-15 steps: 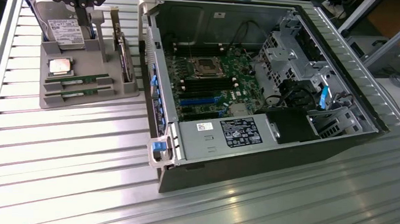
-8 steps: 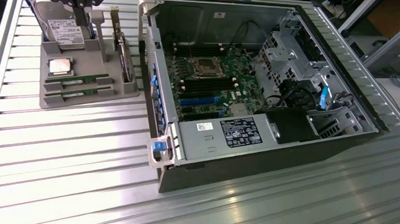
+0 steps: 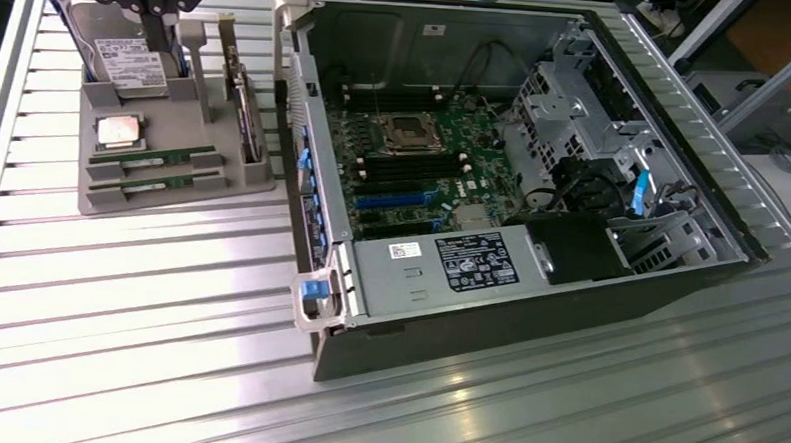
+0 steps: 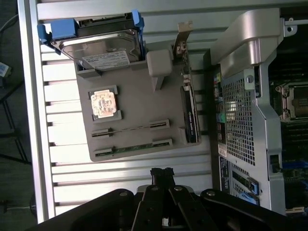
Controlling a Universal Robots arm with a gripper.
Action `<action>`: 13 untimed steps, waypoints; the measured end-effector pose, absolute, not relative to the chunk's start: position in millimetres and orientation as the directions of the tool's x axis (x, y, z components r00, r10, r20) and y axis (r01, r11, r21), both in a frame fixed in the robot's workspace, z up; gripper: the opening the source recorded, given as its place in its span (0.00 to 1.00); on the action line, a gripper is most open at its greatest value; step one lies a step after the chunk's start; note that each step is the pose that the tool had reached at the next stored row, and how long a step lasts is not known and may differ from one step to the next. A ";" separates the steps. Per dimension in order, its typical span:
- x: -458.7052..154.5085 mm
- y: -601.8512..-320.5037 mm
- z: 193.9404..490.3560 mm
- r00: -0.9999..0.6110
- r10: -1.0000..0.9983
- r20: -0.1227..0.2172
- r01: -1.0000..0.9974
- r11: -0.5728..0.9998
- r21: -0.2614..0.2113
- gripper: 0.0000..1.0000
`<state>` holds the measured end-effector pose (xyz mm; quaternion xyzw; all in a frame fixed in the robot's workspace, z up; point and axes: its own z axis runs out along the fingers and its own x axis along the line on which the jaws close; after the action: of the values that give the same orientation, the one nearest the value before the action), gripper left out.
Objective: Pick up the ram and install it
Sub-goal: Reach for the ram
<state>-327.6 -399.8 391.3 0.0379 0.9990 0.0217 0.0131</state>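
While the gripper (image 4: pixel 162 172) hangs well above the grey tray (image 3: pixel 173 117), fingers pressed together with nothing between them, the ram (image 3: pixel 151 158) stands on edge in a tray slot, and a second stick (image 3: pixel 153 183) lies parallel just beside it. The tray edge past the upright card (image 3: pixel 247 115) sits just beside the open computer case (image 3: pixel 498 336). Bare slatted table (image 3: pixel 125 300) lies open beyond the tray's ram end.
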 end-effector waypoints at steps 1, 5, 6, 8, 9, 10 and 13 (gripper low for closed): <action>-327.9 -399.8 391.3 -0.997 0.076 -0.024 0.075 0.996 0.044 0.11; -329.3 -399.8 391.2 -0.997 0.076 -0.025 0.075 0.996 0.044 0.11; -329.5 -399.8 391.2 -0.997 0.076 -0.024 0.075 0.996 0.044 0.11; -330.0 -399.9 391.2 -0.997 0.076 -0.024 0.075 0.996 0.044 0.11; -330.3 -399.9 391.1 -0.997 0.076 -0.024 0.075 0.996 0.044 0.11; -330.6 -399.9 391.1 -0.997 0.076 -0.025 0.075 0.996 0.044 0.11; -332.0 -399.9 391.1 -0.997 0.076 -0.024 0.075 0.996 0.044 0.11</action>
<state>-332.0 -399.9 391.1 0.0378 0.9990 0.0217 0.0131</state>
